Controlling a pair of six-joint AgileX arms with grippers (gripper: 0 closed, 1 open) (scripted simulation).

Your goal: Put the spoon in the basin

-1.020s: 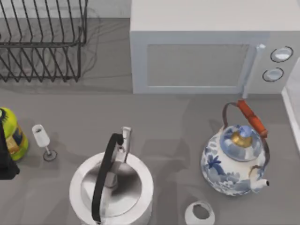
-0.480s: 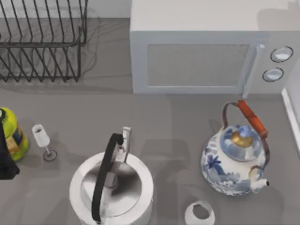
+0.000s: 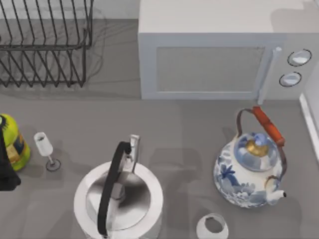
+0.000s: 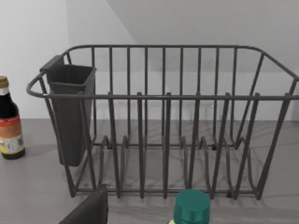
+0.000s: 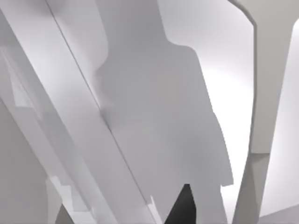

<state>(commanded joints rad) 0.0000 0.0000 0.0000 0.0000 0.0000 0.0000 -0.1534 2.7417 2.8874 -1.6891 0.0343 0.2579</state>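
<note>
From above, the grey desk [image 3: 189, 129] carried a glossy steel kettle [image 3: 118, 200], a blue-and-white porcelain teapot [image 3: 249, 172] and a boxy white microwave [image 3: 219, 55]; neither spoon nor basin could be made out, so the task looked barely begun. The left wrist camera faced a dark wire dish rack [image 4: 163, 121]. The right wrist camera met smooth pale panels; either tool's state could not be told.

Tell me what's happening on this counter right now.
Nothing is being handled at the moment. The counter holds a steel kettle, a blue and white teapot, a small wine glass, a dish rack and a microwave. The left arm sits at the counter's left edge, its wrist camera facing the rack. No spoon or basin can be made out.
</note>
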